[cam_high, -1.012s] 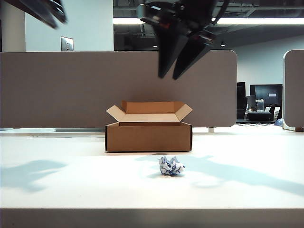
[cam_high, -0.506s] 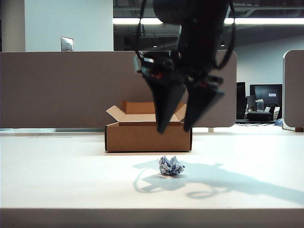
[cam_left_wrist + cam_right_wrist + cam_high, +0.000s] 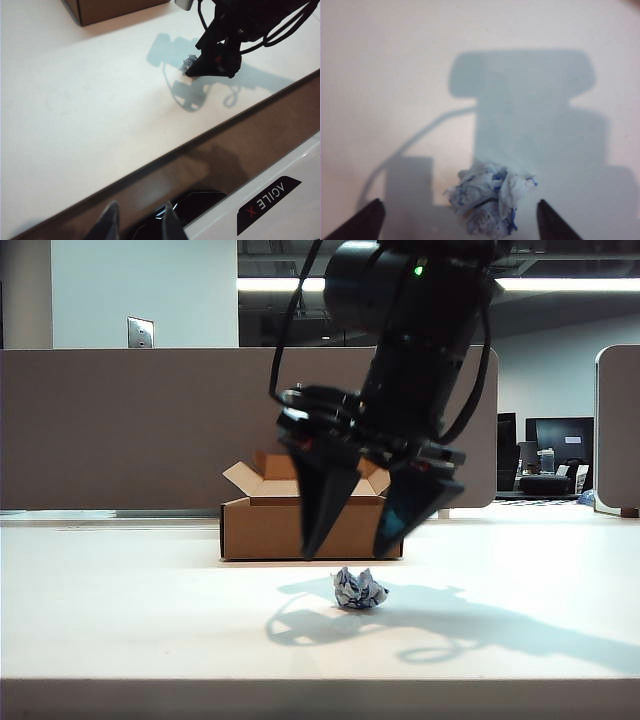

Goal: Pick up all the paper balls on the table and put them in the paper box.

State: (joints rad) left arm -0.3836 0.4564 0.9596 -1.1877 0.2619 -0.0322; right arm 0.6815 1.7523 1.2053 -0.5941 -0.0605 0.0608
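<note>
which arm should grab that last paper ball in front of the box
Right. The right gripper hangs open just above the paper ball, its fingertips straddling it in the right wrist view. The left gripper sits back over the table edge, away from the ball and the paper box.

Crumpled white paper ball with blue print point(image 3: 359, 589) on white tabletop point(image 3: 150, 610), just before open brown cardboard box point(image 3: 312, 518), flaps splayed

Overhead strip lights point(image 3: 280, 284) bright; table point(image 3: 120, 600) near-overexposed w/ glare. Arm casts soft shadows beside ball point(image 3: 359, 589). Right gripper point(image 3: 362, 542) slightly blurred; wrist views hazy
</note>
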